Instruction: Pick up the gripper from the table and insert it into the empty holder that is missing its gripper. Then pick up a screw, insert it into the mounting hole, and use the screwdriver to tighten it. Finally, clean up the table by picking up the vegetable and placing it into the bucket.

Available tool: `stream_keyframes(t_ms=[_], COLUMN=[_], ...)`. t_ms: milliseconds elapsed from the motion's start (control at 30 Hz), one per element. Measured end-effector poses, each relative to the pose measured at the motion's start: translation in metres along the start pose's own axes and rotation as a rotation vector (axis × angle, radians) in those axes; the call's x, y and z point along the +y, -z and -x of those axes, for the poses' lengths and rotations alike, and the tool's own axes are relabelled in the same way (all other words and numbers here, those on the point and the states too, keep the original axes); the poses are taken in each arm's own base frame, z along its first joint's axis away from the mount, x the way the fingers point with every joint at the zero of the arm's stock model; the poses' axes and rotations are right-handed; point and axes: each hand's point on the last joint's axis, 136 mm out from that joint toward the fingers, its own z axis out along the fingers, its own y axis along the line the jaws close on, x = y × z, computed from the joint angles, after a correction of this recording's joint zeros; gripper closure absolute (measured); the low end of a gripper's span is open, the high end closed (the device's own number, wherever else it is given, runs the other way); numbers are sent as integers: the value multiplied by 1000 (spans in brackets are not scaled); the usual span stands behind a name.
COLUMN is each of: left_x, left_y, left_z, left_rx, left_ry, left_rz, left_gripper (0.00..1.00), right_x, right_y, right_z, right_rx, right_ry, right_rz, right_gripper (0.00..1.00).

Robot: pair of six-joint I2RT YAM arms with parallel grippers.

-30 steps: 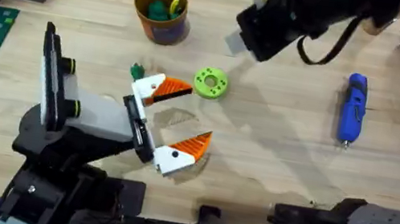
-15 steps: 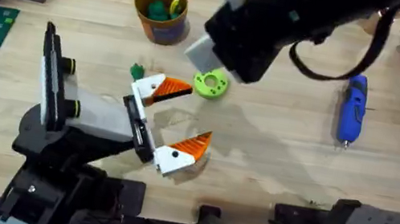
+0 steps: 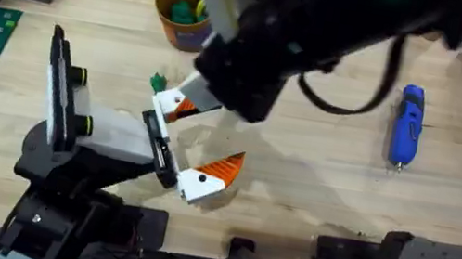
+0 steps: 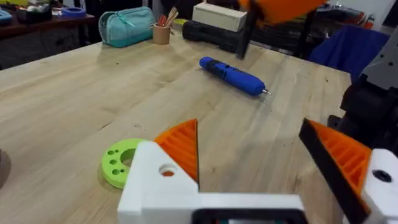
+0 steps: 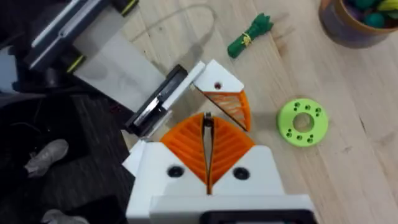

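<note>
Worktop (image 3: pixel 315 191), wooden: right claw (image 5: pixel 208 152), pads pressed shut on a small screw, hangs mid-worktop above the holder (image 5: pixel 155 99). Left claw (image 4: pixel 255 168) gapes open, empty. Vegetable (image 5: pixel 250 34), small green bundle, lies toward the far edge near the bucket (image 3: pixel 184 14); likely light and soft, best pinched across its tied middle.

Screwdriver (image 3: pixel 407 124) right; bucket (image 3: pixel 183 13) behind; vegetable (image 5: pixel 250 35) seemingly beside holder (image 3: pixel 159 148).
</note>
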Motion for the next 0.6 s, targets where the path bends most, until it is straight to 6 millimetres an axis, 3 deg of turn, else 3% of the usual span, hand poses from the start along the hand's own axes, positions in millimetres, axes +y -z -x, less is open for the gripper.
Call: stream_keyframes(t_ms=[600], left_x=[0], left_y=[0], left_z=[0], left_rx=[0], left_ry=[0], left_rz=[0], left_gripper=[14], right_x=[-7], right_y=[-48], right_z=[10], right_rx=[45], right_ry=[-1], right_rz=[-4], right_gripper=[995])
